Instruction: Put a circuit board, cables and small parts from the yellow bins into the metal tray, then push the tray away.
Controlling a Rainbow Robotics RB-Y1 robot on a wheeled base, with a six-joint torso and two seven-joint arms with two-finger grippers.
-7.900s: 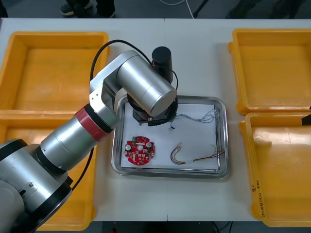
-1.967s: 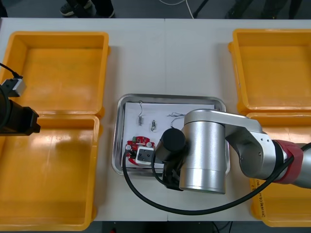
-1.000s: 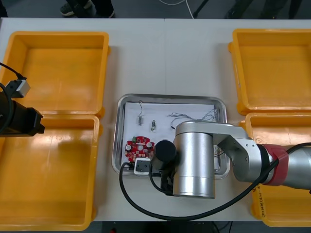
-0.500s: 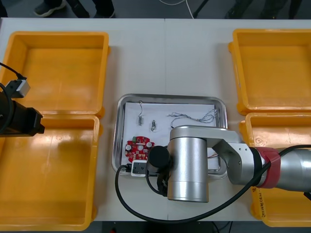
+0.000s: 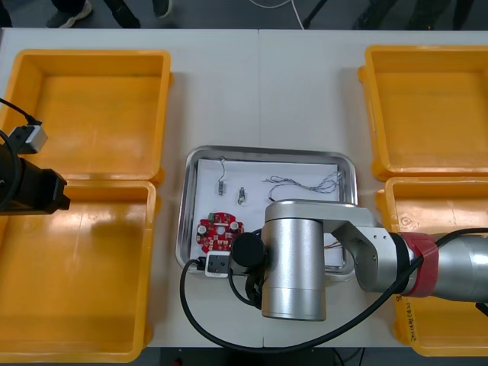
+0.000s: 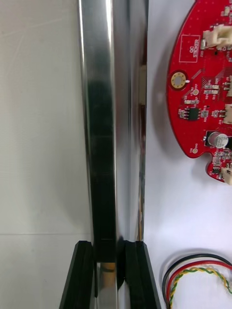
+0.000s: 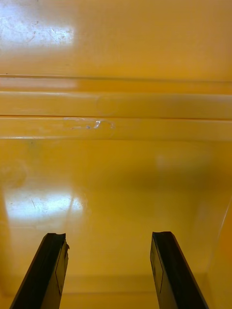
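Note:
The metal tray (image 5: 185, 206) lies mid-table, white inside. In it are a round red circuit board (image 5: 219, 232), two small metal parts (image 5: 222, 183), a twisted blue and white cable (image 5: 305, 183) and a red and yellow cable (image 6: 198, 273). My right arm (image 5: 293, 259) reaches across the tray's near edge. In the right wrist view my right gripper (image 6: 109, 246) is shut on the tray's shiny rim (image 6: 104, 120), one finger outside and one inside, with the circuit board (image 6: 203, 87) just beyond. My left gripper (image 7: 108, 270) hangs open over a yellow bin floor (image 7: 116, 169) at the left.
Two yellow bins (image 5: 91, 107) stand at the left and two (image 5: 427, 107) at the right, all bare inside as far as they show. My left arm (image 5: 30, 191) sits over the wall between the left bins. Bare table (image 5: 259, 91) stretches beyond the tray's far edge.
My right gripper's fingers have come together on the tray's near rim. The right arm has edged slightly left. The left arm has stayed still.

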